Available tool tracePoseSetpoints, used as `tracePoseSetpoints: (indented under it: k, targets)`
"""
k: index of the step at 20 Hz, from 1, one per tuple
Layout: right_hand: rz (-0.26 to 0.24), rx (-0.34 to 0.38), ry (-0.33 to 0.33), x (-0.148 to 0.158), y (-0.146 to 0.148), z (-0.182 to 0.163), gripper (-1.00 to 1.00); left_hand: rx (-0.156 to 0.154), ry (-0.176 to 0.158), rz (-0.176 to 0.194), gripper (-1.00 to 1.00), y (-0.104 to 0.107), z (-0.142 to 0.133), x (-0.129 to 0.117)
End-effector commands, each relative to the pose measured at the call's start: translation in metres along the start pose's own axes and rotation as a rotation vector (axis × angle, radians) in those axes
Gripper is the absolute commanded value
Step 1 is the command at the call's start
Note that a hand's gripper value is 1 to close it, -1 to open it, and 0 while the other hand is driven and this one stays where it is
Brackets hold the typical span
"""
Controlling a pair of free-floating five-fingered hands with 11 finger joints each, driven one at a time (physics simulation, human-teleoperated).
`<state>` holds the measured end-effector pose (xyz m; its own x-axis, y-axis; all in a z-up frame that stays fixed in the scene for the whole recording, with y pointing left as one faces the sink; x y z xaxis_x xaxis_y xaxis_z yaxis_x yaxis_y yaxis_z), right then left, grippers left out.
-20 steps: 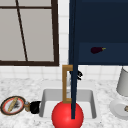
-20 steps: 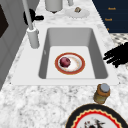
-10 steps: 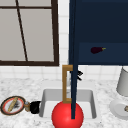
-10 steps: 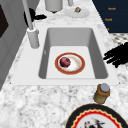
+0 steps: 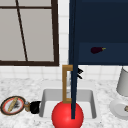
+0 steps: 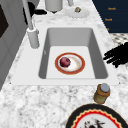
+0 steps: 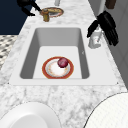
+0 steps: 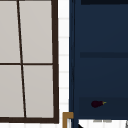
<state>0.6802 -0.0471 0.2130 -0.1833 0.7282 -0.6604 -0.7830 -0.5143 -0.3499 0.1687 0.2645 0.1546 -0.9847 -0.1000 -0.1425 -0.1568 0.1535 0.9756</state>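
**Base:** What have you got on the hands?

**Operator:** I see the left robot hand (image 6: 117, 55), matte black, with its fingers spread and straight. It hangs off the front edge of the counter (image 6: 37, 100). It holds nothing. Nearest to it is the squat amber jar with a grey lid (image 6: 102, 93), just beside but apart, standing upright on the speckled marble.

**Base:** And the other one?

**Operator:** The right robot hand (image 7: 107, 24) is at the back of the basin, raised in the air to the right of the white tubular faucet (image 7: 95, 41). It is neither gripping the faucet nor lying against it.

**Base:** Further out?

**Operator:** Beside the jar lies a round patterned plate with a red and black rim (image 5: 12, 105). The smooth grey rectangular sink (image 6: 70, 37) holds a white plate with a rust-red rim (image 6: 75, 65). A dark red round fruit (image 6: 65, 62) sits on the half of that plate nearer the faucet. Above the sink, a navy cabinet door with a squared brass handle (image 5: 65, 83) stands open. A small glossy purple eggplant (image 5: 97, 50) lies on the shelf inside.
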Motion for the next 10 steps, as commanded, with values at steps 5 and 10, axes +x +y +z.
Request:
tracePoseSetpoints:
  k: [5,10]
  targets:
    - [-0.082,-0.039,-0.093,-0.046,0.002,0.014,-1.00,0.000,0.000,0.000,0.00,0.000,0.000,0.000]
    - [-0.121,-0.055,-0.157,-0.071,0.009,0.014,-1.00,0.000,0.000,0.000,0.00,0.000,0.000,0.000]
